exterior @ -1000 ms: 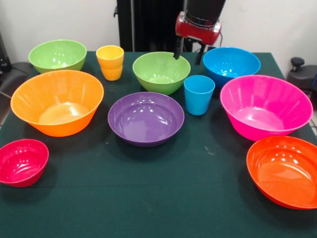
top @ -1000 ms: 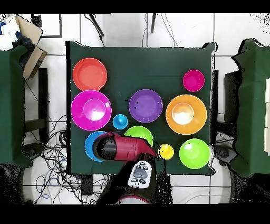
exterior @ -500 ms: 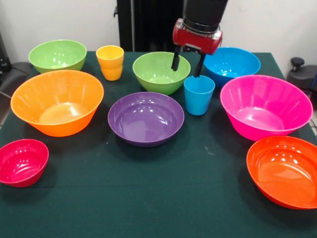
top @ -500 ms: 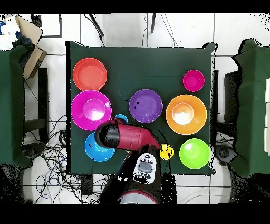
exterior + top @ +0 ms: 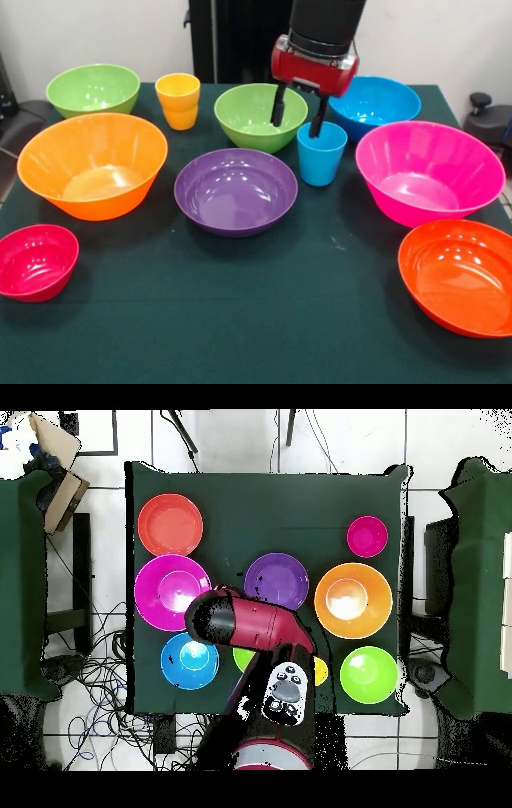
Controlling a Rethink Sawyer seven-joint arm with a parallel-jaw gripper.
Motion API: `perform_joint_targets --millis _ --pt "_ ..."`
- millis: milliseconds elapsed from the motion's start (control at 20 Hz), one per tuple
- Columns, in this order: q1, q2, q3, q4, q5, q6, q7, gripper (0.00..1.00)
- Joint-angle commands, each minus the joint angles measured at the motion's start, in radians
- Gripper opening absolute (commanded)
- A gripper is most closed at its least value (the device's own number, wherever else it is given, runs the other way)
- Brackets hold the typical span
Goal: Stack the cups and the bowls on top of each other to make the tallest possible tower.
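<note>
Pincer: pincer point(image 5: 298, 117) hangs open and empty, its two dark fingers point(image 5: 278, 106) spread apart.
Change: against the earlier frames the pincer has come forward from the back edge, between the green and blue bowls, and a little higher; in the overhead view the arm point(image 5: 250, 624) now hides the light blue cup and most of the middle green bowl.
Light blue cup: light blue cup point(image 5: 321, 154) stands upright just below and beside the pincer; one finger hangs over its back rim, the other over the middle green bowl point(image 5: 260, 117).
Blue bowl: blue bowl point(image 5: 374, 104) sits just behind the cup.
Purple bowl: purple bowl point(image 5: 236, 190) lies in front of the green bowl, near the cup.
Pink bowl: large pink bowl point(image 5: 429, 171) is beside the cup, on the side away from the purple bowl.
Yellow-orange cup: yellow-orange cup point(image 5: 178, 101) stands upright between the two green bowls, apart from the pincer.
Outer bowls: second green bowl point(image 5: 93, 89), large orange bowl point(image 5: 92, 165), small crimson bowl point(image 5: 36, 261) and red-orange bowl point(image 5: 458, 274) sit well apart from the pincer.
Tower: nothing is stacked; every piece rests singly on the counter point(image 5: 240, 320).
</note>
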Motion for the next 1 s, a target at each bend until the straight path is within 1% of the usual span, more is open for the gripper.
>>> perform_joint_targets --millis 50,250,300,550,650,750,850,1000 --pt "-0.022 0.076 0.08 -0.129 0.033 0.131 0.11 1.0" --pt "-0.053 0.145 0.113 -0.16 0.035 0.062 0.095 1.0" --pt "-0.052 0.158 0.112 -0.171 0.032 0.053 0.094 1.0" --pt "-0.032 0.172 0.078 -0.189 0.015 0.042 0.104 1.0" --pt "-0.033 0.181 0.073 -0.189 0.007 0.026 0.103 1.0" --pt "-0.051 0.192 0.092 -0.191 0.004 0.012 0.09 1.0" --pt "-0.07 0.218 0.116 -0.211 -0.003 -0.005 0.069 1.0" --pt "-0.081 0.246 0.134 -0.205 -0.003 -0.044 0.075 1.0"
